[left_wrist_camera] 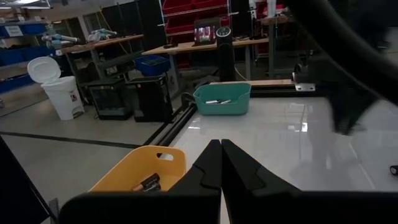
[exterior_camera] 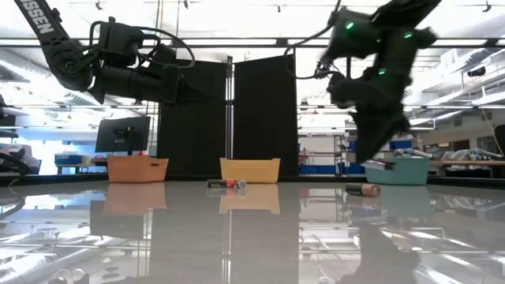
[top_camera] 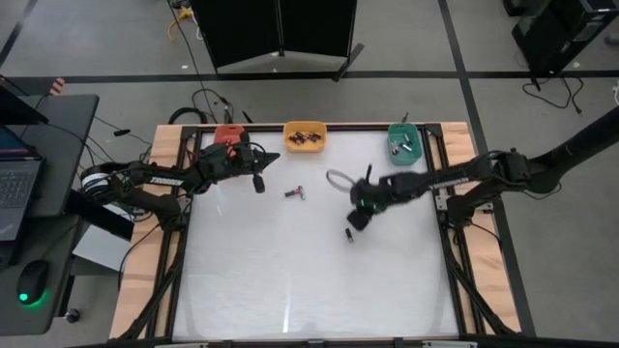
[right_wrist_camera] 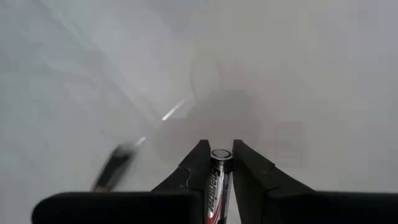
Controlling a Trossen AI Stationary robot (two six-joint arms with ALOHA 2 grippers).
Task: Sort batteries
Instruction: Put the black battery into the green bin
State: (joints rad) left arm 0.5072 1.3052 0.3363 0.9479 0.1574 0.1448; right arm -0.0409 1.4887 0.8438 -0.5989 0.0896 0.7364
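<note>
White tabletop [top_camera: 290,280], right end effector [right_wrist_camera: 216,163] clamped on battery [right_wrist_camera: 216,180]; second battery [right_wrist_camera: 112,168], blurred, seemingly lying nearby

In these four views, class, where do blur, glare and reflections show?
Right wrist view: the held battery is sharp, a loose battery streaks with motion blur. Low view: the glossy table mirrors the bins and ceiling lights; the right arm smears. High view: a bright glare streak on the tabletop.

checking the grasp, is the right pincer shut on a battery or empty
Shut on a battery: the right pincer has its fingers pressed against both sides, above the table.
</note>
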